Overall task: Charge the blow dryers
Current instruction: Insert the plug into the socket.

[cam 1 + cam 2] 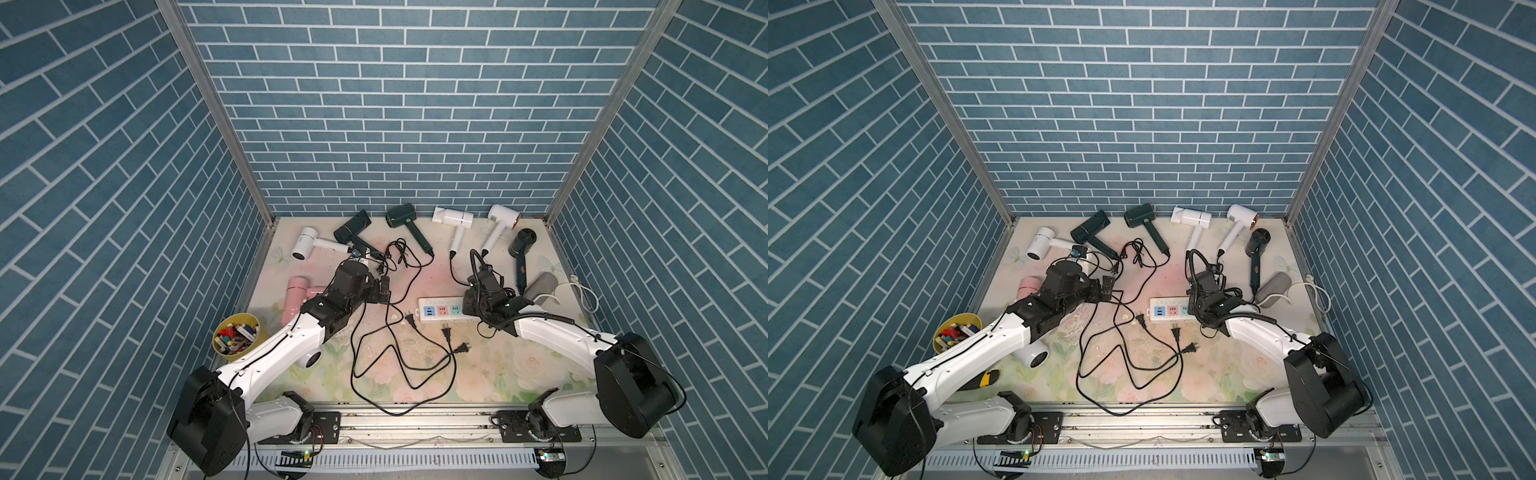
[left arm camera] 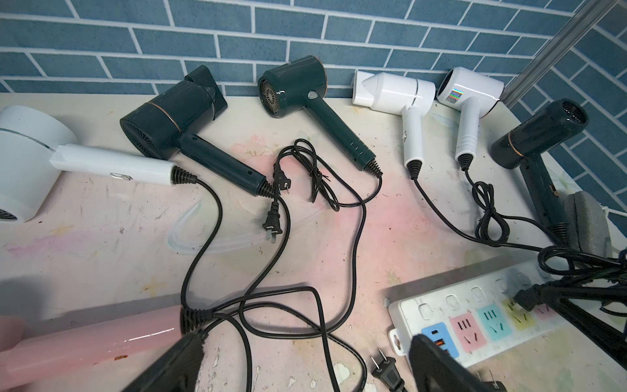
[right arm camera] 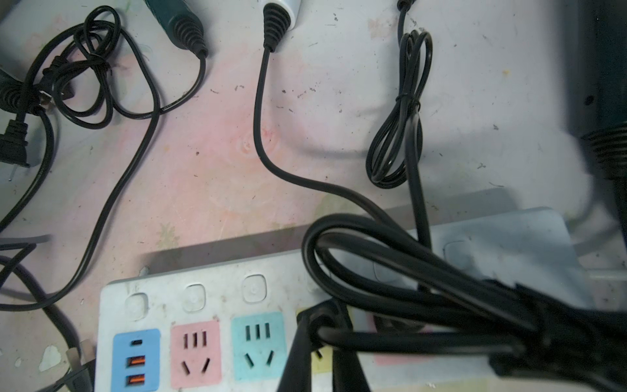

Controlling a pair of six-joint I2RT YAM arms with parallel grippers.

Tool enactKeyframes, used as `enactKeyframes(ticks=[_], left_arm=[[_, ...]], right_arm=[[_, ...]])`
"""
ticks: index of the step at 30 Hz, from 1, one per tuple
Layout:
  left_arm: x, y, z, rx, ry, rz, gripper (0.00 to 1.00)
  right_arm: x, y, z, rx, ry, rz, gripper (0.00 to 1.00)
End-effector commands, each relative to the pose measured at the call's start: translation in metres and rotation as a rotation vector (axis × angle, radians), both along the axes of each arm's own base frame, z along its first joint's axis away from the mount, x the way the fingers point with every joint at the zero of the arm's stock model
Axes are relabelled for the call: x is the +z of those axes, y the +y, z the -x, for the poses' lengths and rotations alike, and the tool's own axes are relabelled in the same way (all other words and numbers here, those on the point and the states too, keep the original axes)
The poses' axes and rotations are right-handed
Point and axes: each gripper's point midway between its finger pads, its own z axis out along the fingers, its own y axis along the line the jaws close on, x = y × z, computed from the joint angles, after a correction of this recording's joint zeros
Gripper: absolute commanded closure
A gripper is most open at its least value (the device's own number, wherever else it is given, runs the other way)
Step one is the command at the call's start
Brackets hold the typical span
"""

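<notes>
Several blow dryers lie along the back wall: white, dark, dark green, two white and dark. A pink one and a white one lie by my left arm. My left gripper stands open above loose black cords, just left of the power strip, with nothing between its fingers. My right gripper is shut on a black plug at the strip's yellow socket. How deep the plug sits is hidden. A bundled cord hangs over that gripper.
Loose plugs and tangled cords cover the table's middle. A grey cylinder lies right of the strip beside a white cable. A yellow cup of small items stands at the left edge. Blue brick walls close in three sides.
</notes>
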Motion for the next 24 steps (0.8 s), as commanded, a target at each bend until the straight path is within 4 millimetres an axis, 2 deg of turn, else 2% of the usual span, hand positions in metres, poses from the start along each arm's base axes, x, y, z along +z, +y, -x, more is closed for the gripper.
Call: enactKeyframes(ticks=[1, 10, 24], left_arm=[[0.0012, 0.0011, 0.002, -0.007, -0.009, 0.003, 0.0], [0.002, 0.0013, 0.0023, -0.008, -0.012, 0.003, 0.01], [0.0018, 0.0008, 0.0025, -0.009, -0.011, 0.006, 0.0]], right_arm=[[-0.0188, -0.0119, -0.0001, -0.061, 0.036, 0.042, 1.0], [-0.0121, -0.0092, -0.0048, -0.056, 0.012, 0.033, 1.0], [-0.0131, -0.0066, 0.0027, -0.049, 0.011, -0.016, 1.0]])
